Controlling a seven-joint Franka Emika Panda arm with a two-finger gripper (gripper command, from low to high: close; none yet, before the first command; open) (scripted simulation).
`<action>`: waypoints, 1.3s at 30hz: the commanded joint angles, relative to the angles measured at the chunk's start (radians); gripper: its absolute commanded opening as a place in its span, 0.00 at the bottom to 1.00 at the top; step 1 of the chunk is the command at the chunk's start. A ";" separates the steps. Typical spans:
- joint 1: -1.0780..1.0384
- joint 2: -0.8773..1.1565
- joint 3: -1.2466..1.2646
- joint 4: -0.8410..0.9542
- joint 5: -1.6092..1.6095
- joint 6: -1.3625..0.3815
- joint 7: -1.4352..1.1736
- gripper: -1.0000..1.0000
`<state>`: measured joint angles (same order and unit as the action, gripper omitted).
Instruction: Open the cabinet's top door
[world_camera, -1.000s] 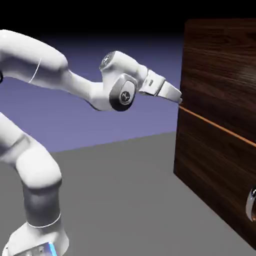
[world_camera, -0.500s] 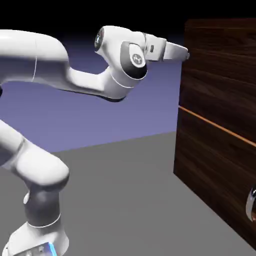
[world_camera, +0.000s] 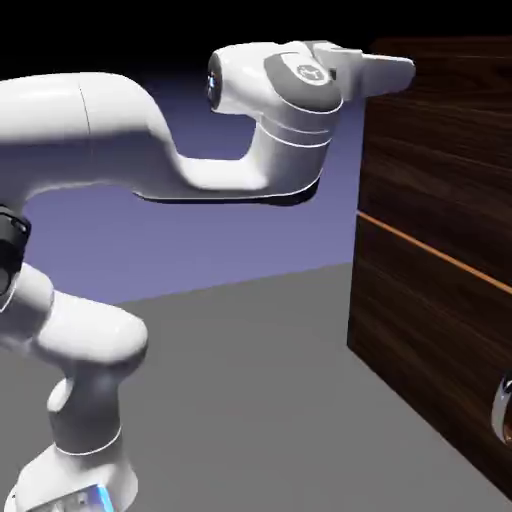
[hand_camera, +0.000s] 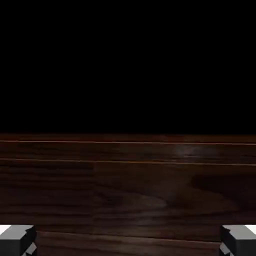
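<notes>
Your one white robot arm (world_camera: 150, 150) rises from the lower left of the exterior view and reaches right, high up, toward the one cabinet (world_camera: 440, 330), a large box of dark walnut-grain wood that fills the right side of that view. The end effector (world_camera: 405, 70) sits level near the cabinet's upper edge, its tip overlapping the dark wood front of the top door (world_camera: 440, 140); you cannot tell from here whether it touches the wood.

In the hand view, the two grey fingertips (hand_camera: 17, 240) show at the bottom corners, spread wide apart, with nothing between them. Beyond them lies only dark wood grain with thin lighter seams, and black above.

As for progress, the top door looks shut. A thin orange-brown line (world_camera: 430, 250) runs between the two stacked panels, and no interior shows. The top door's handle is not visible in either view, so you cannot judge how near the fingers are to it. The task appears barely begun: finding and gripping the handle, then pulling the door open, all seem left to do.

Counts: one arm, one cabinet, two door panels, and one silver ring handle (world_camera: 502, 410), which belongs to the lower panel at the exterior view's right edge. The grey floor (world_camera: 240, 400) carries everything.
</notes>
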<state>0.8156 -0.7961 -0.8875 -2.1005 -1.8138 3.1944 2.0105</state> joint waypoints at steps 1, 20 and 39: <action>0.019 -0.005 -0.021 0.017 -0.044 0.004 0.030 0.50; 0.385 -0.108 -0.426 0.340 -0.870 0.075 0.609 0.50; 0.502 -0.076 -0.552 0.416 -1.084 0.007 0.811 0.00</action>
<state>1.3176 -0.8723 -1.4391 -1.6841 -2.8973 3.2025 2.8210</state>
